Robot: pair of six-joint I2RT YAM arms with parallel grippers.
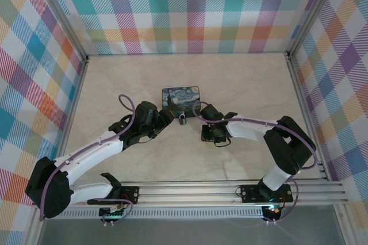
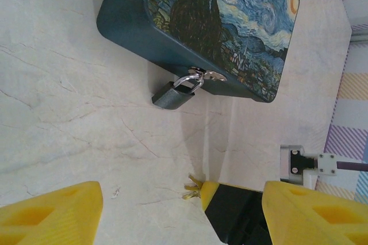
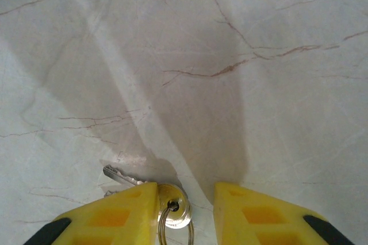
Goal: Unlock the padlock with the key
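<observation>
**Key first, lock waits**

Your right fingers (image 3: 115, 216) stand narrow around the key (image 3: 179, 210) on the tabletop (image 3: 230, 84), one side not touching yet, likely to pinch it. Your left fingers (image 2: 52, 213) wait wide and empty near the padlock (image 2: 171, 95), hanging on the box's (image 2: 230, 20) near side, maybe to steady it.
</observation>
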